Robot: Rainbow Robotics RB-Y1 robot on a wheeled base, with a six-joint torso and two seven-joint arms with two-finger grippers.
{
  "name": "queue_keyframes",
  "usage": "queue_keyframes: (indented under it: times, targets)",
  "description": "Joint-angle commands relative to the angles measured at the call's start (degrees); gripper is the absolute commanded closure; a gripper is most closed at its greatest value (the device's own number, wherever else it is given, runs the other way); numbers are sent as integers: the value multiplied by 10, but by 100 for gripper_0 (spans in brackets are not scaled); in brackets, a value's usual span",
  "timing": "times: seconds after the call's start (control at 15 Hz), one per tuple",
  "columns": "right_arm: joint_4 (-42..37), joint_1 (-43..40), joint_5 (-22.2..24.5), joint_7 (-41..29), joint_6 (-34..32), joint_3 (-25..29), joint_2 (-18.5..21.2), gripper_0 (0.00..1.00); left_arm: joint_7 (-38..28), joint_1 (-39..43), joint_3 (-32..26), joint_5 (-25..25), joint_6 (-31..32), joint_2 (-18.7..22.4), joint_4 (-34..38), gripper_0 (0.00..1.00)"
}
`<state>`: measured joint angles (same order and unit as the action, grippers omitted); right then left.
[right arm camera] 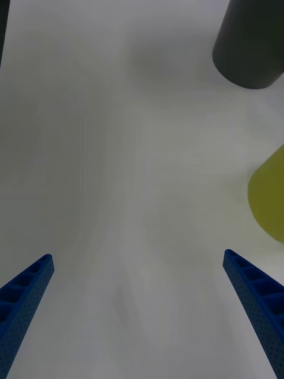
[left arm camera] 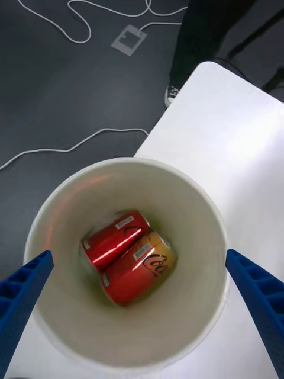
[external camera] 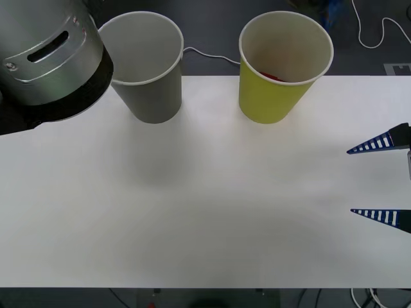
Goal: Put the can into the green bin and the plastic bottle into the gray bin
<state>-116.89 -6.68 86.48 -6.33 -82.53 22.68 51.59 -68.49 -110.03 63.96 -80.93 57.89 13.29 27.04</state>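
So the can (left arm camera: 139,266) is already down inside the green bin (left arm camera: 207,195), lying on its side at the bottom with its script lettering up, and a second can (left arm camera: 115,240) is pressed right against it. A little metal can like that is probably light and stiff, but slick and keen to roll. If it ever needed regrabbing, squeezing across the round middle looks like the safest bet, and gently, since thin walls dent.

The left gripper (left arm camera: 137,254) hovers off to the side of the green bin, angled toward its mouth, fingers spread wide with nothing between them. The left arm (external camera: 51,58) bulks up on the far side of the gray bin (external camera: 151,96) from the green bin.

The right gripper (external camera: 350,181) hangs well above the table (external camera: 205,212), well off to the green bin's right and nearer the robot, also splayed open and empty, looking parked.
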Motion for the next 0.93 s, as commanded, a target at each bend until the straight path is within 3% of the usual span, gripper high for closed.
queue_keyframes:
  times: [0.07, 0.27, 0.53, 0.73, 0.93]
  targets:
    - [0, 0, 0, 0, 0, 0, 0, 0, 51, 0, -36, 24, 70, 45, 6, 0]
    - [0, 0, 0, 0, 0, 0, 0, 0, 94, 0, -50, 46, 128, 103, 35, 0]
    - [0, 0, 0, 0, 0, 0, 0, 0, 100, 8, -51, 57, 192, 198, 138, 0]
    - [0, 0, 0, 0, 0, 0, 0, 0, 160, 18, -53, 74, 231, 252, 163, 0]
    - [0, 0, 0, 0, 0, 0, 0, 0, 198, 82, -123, 50, 259, 321, 233, 0]
